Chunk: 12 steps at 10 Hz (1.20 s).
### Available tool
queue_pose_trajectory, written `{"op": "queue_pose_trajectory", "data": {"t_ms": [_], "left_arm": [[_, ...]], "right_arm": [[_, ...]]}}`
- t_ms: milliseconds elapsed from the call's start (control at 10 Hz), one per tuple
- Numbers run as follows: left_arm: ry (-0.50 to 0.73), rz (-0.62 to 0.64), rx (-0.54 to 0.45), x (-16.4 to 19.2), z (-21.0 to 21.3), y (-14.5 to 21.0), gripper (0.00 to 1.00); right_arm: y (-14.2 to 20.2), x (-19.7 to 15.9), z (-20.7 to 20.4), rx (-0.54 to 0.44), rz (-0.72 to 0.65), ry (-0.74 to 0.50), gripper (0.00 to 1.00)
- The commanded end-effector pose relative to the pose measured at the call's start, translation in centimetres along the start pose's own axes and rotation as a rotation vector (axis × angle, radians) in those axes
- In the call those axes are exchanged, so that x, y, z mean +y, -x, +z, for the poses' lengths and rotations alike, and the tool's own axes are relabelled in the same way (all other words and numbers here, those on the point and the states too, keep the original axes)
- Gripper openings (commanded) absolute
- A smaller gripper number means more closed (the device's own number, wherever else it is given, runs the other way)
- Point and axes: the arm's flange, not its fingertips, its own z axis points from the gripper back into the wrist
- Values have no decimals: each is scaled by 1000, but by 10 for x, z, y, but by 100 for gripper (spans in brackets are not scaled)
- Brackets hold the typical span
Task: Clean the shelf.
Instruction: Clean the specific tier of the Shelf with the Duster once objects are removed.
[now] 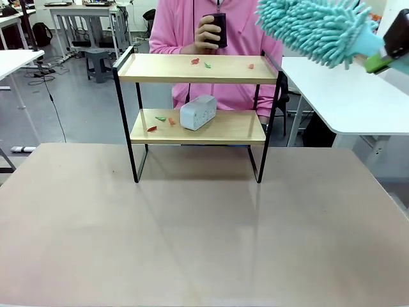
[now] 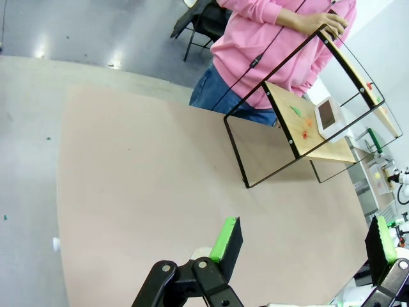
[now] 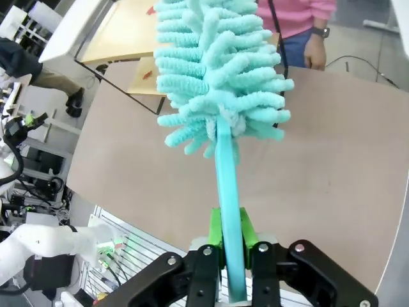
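Shelf (image 1: 166,69) position, long axis?
– Far middle of surface (image 1: 192,243); upright, axis left-right, open front toward robot.
Tools?
– Right tool (image 3: 230,233) pinching duster (image 3: 217,77) handle; left tool (image 2: 304,240) spread, empty.

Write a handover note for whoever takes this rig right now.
Left gripper: jaws open, empty, above the table.
Right gripper: jaws shut on the handle of the teal duster, held up right of the shelf and not touching it.
Shelf: small scraps lie on the top board, more on the lower board beside a white box. A person stands behind it.
Done: duster in hand, nothing swept.
Left: sweep both boards, probably working around the box.
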Motion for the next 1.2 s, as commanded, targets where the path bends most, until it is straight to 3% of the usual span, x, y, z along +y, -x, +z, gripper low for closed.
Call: {"op": "queue_pose_trajectory", "data": {"t_ms": [0, 100, 400, 600, 700, 1100], "left_arm": [[17, -24, -18, 0, -2, 0, 100], [17, -24, -18, 0, -2, 0, 100], [17, -24, -18, 0, -2, 0, 100], [17, -24, -18, 0, -2, 0, 100], [17, -24, -18, 0, -2, 0, 100], [17, -24, -18, 0, -2, 0, 100]], "right_arm": [[4, -9, 16, -20, -40, -1, 11], [0, 0, 0, 0, 0, 0, 11], [-33, 26, -15, 7, -100, 141, 11], [-59, 39, -40, 40, -75, 139, 11], [-69, 44, -51, 36, -92, 188, 0], [-96, 72, -100, 66, -103, 220, 0]]}}
